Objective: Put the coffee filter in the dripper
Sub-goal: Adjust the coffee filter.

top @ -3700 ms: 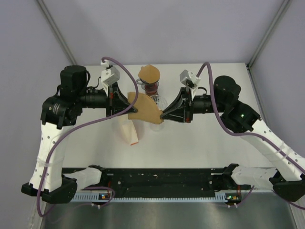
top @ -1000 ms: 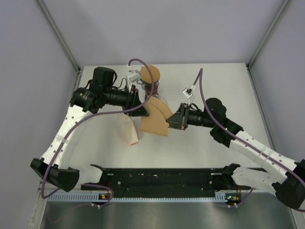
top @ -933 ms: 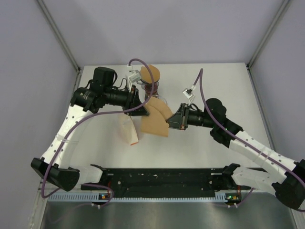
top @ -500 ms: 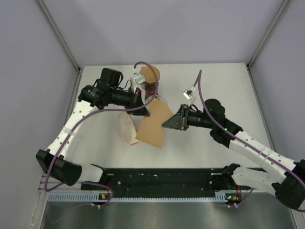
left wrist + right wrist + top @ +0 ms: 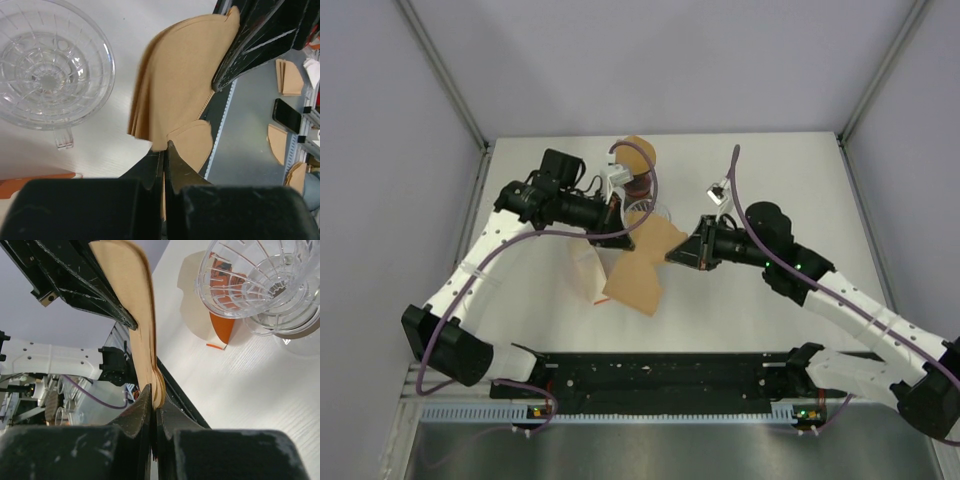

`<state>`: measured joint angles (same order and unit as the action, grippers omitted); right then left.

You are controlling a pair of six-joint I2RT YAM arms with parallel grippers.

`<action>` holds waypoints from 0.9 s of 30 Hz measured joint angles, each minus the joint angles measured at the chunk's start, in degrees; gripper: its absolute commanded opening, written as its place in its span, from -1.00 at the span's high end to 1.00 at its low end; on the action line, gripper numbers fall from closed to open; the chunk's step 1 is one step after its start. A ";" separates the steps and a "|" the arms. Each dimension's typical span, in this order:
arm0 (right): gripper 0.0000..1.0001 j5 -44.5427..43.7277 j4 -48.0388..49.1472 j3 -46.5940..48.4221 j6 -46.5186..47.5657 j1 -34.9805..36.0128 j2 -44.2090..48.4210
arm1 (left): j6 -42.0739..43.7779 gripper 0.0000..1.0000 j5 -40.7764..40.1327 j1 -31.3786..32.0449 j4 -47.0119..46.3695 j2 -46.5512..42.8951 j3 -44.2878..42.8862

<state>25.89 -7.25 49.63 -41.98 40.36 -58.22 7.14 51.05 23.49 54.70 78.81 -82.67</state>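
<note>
White desk (image 5: 800, 170), pale lilac walls boxing it in. Two grippers are sharing one fanned stack of brown filters (image 5: 180, 80), the sheets too tight to count. The left gripper (image 5: 165, 150) is pinching one edge and the right gripper (image 5: 153, 397) is clamping the other, holding it in the air beside the single empty glass dripper (image 5: 47, 65). One orange-tipped packet (image 5: 590, 275) is lying nearby.

White arms (image 5: 470, 270) — black joints (image 5: 775, 228), purple cables (image 5: 734, 165)

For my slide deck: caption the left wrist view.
Left gripper pinching the coffee filter, with the empty glass dripper alongside.
</note>
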 measured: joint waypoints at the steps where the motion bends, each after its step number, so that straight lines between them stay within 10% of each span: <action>1: 1.00 -0.20 0.02 0.00 0.24 0.04 -0.13 | 0.61 1.00 -0.44 0.02 0.02 0.00 0.22; 27: 1.00 -16.22 -2.01 11.58 15.06 12.41 -13.70 | 27.78 1.00 -20.74 -8.48 10.25 -7.93 -0.09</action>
<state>9.67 -9.26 61.21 -26.92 52.77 -71.92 34.92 30.30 15.00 64.95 70.87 -82.76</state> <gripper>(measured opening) 0.007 0.012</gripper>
